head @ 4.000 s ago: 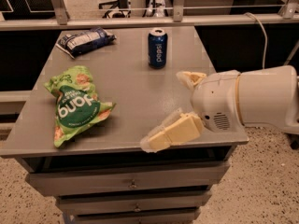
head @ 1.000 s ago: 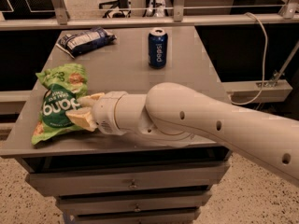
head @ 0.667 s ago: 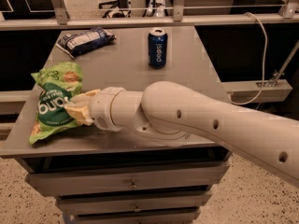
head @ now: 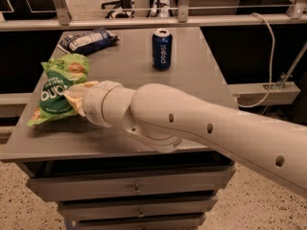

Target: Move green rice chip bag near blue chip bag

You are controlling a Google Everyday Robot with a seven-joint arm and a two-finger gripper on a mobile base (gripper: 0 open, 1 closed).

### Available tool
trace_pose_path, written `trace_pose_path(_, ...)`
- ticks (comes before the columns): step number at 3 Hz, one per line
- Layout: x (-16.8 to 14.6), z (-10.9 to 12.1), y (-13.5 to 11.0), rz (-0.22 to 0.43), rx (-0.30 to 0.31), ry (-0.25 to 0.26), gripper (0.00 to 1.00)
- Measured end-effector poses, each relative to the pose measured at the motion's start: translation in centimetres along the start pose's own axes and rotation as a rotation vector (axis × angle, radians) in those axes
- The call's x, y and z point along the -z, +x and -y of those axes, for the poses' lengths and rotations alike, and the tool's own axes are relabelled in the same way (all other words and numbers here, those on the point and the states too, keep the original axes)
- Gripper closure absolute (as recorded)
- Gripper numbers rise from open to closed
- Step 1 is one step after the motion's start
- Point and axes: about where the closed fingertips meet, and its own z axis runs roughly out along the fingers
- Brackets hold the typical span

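Note:
The green rice chip bag [head: 56, 87] is at the left edge of the grey table [head: 192, 90], crumpled and tilted. My gripper [head: 74, 98] reaches in from the right and is shut on the bag's right side, with its tan fingers [head: 79, 89] lying over the bag. The blue chip bag [head: 88, 40] lies flat at the far left corner of the table, a little beyond the green bag and apart from it. My thick white arm [head: 192, 128] crosses the front of the table.
An upright blue Pepsi can [head: 162, 49] stands at the far middle of the table. A metal rail [head: 153, 20] runs behind the table. Drawers [head: 136, 189] sit under the tabletop. A cable [head: 268, 56] hangs at the right.
My gripper swung from the table's right side to the green bag, took hold of it, and has carried it left and a little farther back toward the blue bag.

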Motion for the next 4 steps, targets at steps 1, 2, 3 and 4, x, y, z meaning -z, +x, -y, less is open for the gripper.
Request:
trace_pose_path(1,-1.0,1.5,-0.9,0.027,0.009,0.092,1.0)
trace_pose_path(2,-2.9,3.6,-1.2,0.048,-0.019,0.184,1.0)
trace_pose_path(3,-4.5,4.6,-0.9,0.055,-0.06,0.218,1.0)
trace_pose_path(4,-6.3,5.2,-1.1,0.071,-0.095,0.232,1.0)
